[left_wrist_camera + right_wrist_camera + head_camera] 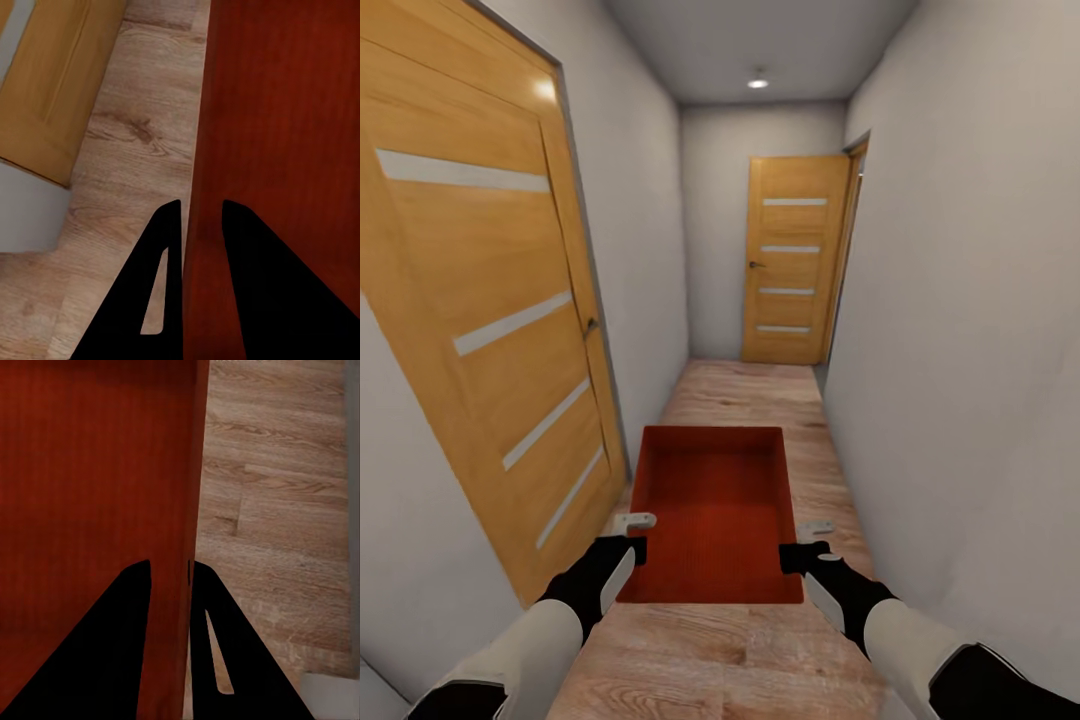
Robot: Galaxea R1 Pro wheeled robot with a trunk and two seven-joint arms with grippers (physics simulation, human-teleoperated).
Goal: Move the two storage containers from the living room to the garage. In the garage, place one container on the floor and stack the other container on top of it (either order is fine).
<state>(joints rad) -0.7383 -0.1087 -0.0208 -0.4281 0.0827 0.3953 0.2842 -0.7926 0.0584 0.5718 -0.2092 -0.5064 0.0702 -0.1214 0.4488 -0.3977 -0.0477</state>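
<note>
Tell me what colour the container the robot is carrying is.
Orange-red, a plain storage container; the head view shows it best, carried above the wood-plank floor.

Near door (490,330) cropped by the head view's left edge — its handle perhaps a lever, too small to tell.

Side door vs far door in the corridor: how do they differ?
The side door is set in the left wall and seen at a steep angle; the far door sits at the corridor's end, facing the camera. The side door looks far bigger, being nearer. The side door is shut, the far one open; both are orange wood, with pale horizontal strips.
</note>
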